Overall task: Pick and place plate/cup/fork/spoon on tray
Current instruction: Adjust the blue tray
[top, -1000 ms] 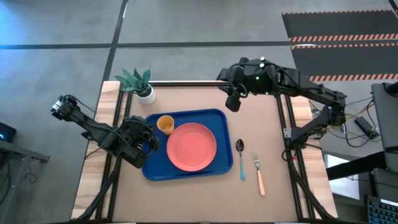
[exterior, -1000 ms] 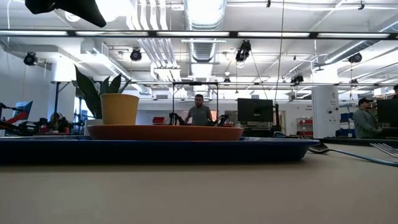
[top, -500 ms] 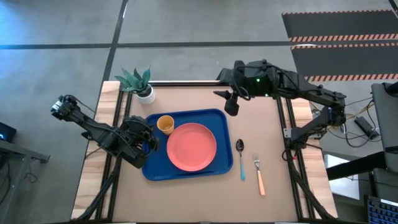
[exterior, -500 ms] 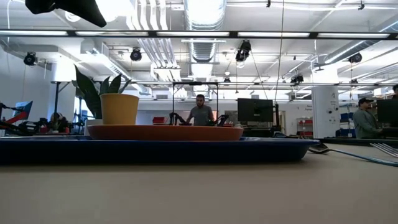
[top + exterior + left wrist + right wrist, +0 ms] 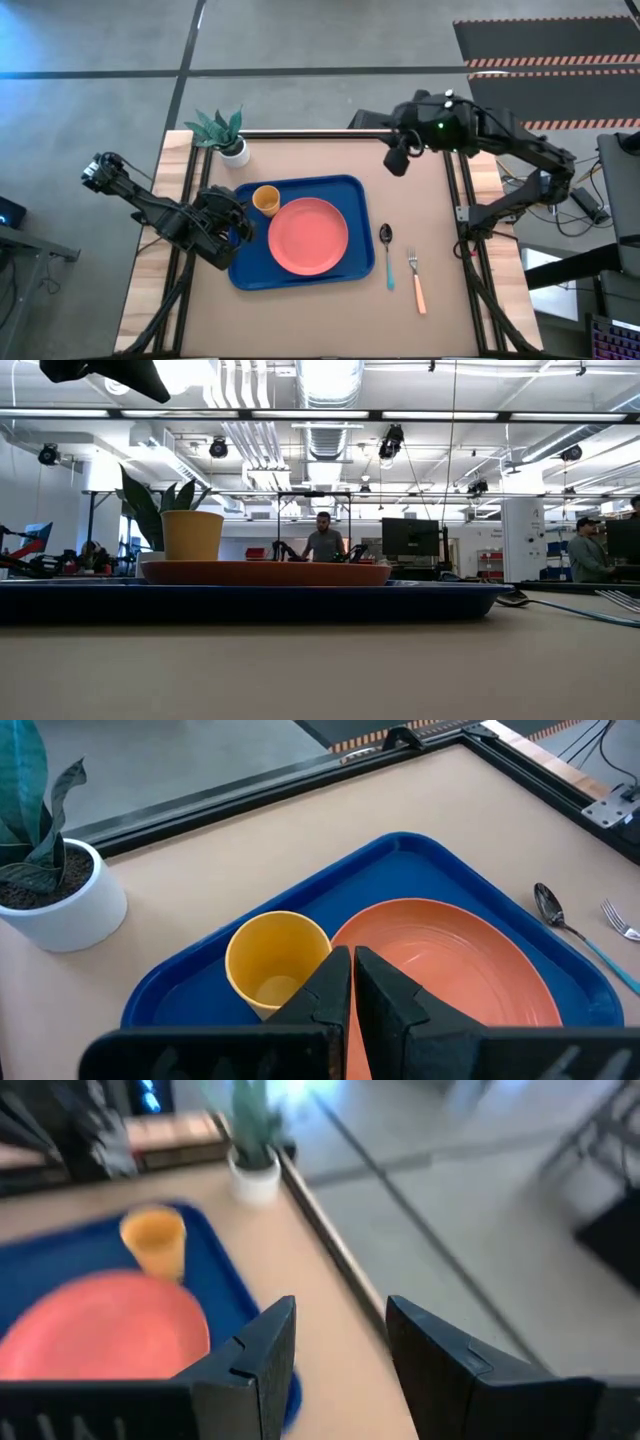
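plate point(image 5: 309, 235) and cup point(image 5: 266, 200) sit on tray point(image 5: 243, 270); spoon point(image 5: 387, 252) and fork point(image 5: 415, 279) lie on tabletop point(image 5: 430, 220) just beside it. right gripper point(image 5: 397, 160) hovers near far edge, fingers apart, empty. left gripper point(image 5: 352, 982) fingers together, waiting at tray's edge. advice: descend over spoon handle, pinch across it.

Even overhead light, soft shadows; ceiling lamps point(image 5: 330, 380) glare in the low view; the right wrist view is motion-blurred throughout.
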Robot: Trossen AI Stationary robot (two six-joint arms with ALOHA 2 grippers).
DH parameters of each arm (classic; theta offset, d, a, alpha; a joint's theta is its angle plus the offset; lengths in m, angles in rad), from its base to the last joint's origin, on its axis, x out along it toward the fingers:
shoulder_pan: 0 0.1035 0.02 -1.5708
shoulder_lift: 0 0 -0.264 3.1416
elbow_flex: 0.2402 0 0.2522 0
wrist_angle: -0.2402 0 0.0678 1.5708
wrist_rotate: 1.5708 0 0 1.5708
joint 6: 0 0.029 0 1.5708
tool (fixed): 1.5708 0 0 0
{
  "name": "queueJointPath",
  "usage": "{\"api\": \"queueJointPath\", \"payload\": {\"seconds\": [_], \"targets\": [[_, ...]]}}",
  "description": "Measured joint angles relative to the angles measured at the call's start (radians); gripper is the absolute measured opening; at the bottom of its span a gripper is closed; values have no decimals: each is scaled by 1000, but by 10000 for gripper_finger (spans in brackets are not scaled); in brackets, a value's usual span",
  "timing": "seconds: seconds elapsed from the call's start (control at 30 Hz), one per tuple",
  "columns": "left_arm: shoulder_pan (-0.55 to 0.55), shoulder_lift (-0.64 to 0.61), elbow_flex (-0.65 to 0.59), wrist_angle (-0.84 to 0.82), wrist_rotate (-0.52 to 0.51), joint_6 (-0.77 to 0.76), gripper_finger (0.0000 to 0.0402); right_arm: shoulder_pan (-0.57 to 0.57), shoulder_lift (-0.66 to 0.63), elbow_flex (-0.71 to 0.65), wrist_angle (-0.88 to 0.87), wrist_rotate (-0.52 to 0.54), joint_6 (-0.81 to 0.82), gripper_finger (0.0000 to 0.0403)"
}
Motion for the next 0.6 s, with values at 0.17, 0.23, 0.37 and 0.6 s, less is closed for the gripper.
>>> {"api": "queueJointPath", "payload": {"seconds": [0.17,0.23,0.37,0.6], "targets": [[0,-2,0,0,0,5,0,6,-29,-62,-130,9,143,148],[0,-2,0,-1,0,5,0,11,-42,-107,-136,-16,187,148],[0,-3,0,-1,1,6,0,12,-68,-213,-136,-71,274,148],[0,-4,0,0,4,36,0,11,-134,-417,-136,-107,441,148]]}}
